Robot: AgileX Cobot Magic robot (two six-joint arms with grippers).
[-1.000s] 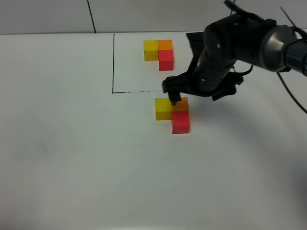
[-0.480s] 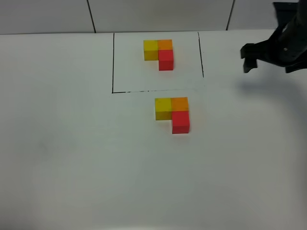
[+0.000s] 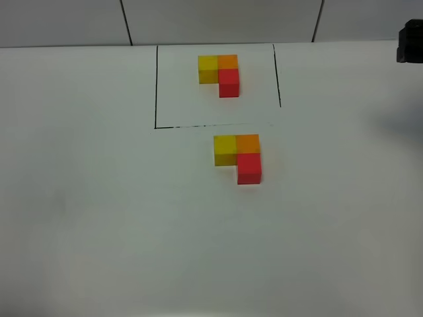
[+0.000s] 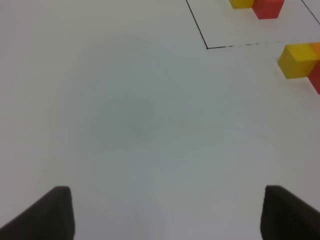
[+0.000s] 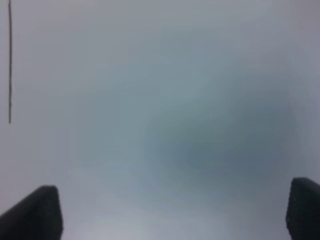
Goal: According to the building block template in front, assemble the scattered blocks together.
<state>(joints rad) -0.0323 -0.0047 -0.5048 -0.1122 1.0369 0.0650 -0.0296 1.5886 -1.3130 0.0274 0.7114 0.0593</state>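
The template (image 3: pixel 220 74), a small L of yellow, orange and red cubes, sits inside a black outlined square at the back. Below the square the larger yellow cube (image 3: pixel 225 149), orange cube (image 3: pixel 248 143) and red cube (image 3: pixel 249 168) stand joined in the same L. In the left wrist view the yellow cube (image 4: pixel 298 60) and the template's red cube (image 4: pixel 268 8) show at the edge. My left gripper (image 4: pixel 167 212) is open and empty over bare table. My right gripper (image 5: pixel 172 212) is open and empty; only a dark tip of the arm (image 3: pixel 410 42) shows at the far right.
The white table (image 3: pixel 119 218) carries a black outlined square (image 3: pixel 156 86) around the template. A black line (image 5: pixel 9 60) of it shows in the right wrist view. A tiled wall runs along the back.
My right arm has pulled away from the orange cube, up and to the right, almost out of the exterior view. The three cubes stay joined and have not moved.
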